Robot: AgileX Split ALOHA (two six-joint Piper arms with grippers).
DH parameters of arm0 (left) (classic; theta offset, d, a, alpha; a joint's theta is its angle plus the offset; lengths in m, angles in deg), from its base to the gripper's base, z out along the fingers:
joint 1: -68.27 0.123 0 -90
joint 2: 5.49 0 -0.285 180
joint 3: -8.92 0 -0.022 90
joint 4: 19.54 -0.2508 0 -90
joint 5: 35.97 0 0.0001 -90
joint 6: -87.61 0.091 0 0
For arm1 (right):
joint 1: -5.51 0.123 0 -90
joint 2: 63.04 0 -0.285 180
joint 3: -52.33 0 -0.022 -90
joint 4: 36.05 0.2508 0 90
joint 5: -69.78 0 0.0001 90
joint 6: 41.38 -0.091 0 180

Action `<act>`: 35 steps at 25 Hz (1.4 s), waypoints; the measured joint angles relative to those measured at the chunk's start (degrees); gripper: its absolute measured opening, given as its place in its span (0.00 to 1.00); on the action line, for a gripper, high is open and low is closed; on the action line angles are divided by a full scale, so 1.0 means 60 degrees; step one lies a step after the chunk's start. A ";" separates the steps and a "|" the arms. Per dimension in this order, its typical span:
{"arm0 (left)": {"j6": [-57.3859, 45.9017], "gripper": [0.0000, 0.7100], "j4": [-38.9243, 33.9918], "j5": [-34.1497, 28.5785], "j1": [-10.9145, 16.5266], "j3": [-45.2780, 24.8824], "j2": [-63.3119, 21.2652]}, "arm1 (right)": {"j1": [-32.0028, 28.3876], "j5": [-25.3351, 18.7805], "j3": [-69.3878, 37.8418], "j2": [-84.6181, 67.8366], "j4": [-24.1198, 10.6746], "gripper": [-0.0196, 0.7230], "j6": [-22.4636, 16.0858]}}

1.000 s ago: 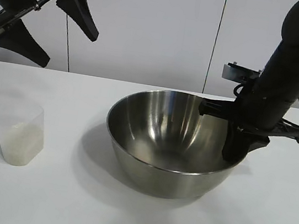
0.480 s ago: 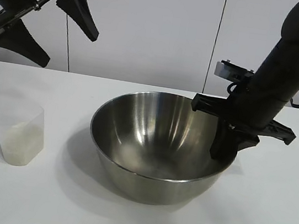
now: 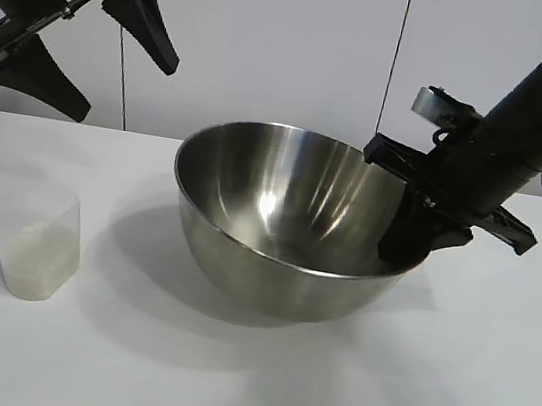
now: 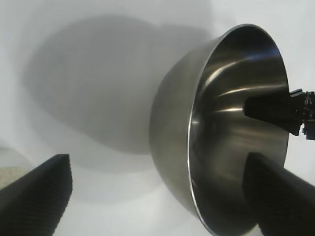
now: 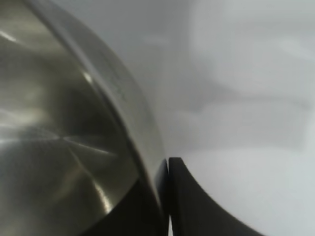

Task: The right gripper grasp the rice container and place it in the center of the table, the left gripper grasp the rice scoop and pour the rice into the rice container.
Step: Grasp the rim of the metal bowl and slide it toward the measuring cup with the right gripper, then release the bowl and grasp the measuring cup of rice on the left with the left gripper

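now the rice container (image 3: 289, 221) has tipped and slid closer to the rice scoop (image 3: 39, 249), its rim pinched in the right pincer (image 3: 408, 245); left pincer (image 3: 82, 40) hangs wide above the scoop, placement unfinished.

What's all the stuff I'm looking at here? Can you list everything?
rice container: one, shiny steel, mid-table, tilted with its left rim raised
rice scoop: one, clear plastic, standing at the table's left
rice: white grains inside the scoop
table: one, white
wall: pale panels behind
left end effector: black, open, in the air above the scoop
right end effector: black, shut on the container's right rim
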 joint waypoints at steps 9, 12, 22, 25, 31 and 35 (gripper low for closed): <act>0.0000 0.95 0.0000 0.0000 0.0000 0.0000 0.0000 | 0.0372 0.0353 0.0000 0.0557 -0.0163 0.04 -0.0287; 0.0000 0.95 0.0000 0.0000 0.0000 0.0000 0.0000 | 0.0452 0.0513 0.0000 0.0679 -0.0178 0.04 -0.0456; 0.0000 0.95 0.0000 0.0000 0.0000 0.0000 0.0000 | 0.0452 0.0522 0.0009 0.0670 -0.0466 0.17 -0.0994; 0.0000 0.95 0.0000 0.0000 0.0000 0.0000 0.0000 | 0.0452 0.0337 0.0009 0.0545 -0.0509 0.49 -0.1026; 0.0000 0.95 0.0000 0.0000 0.0000 0.0000 0.0000 | 0.0452 -0.0433 0.0767 -0.0439 -0.1063 0.85 -0.1458; 0.0000 0.95 0.0000 0.0008 0.0000 0.0000 0.0000 | 0.0332 -0.1483 0.1923 -0.0917 -0.2808 0.87 -0.2354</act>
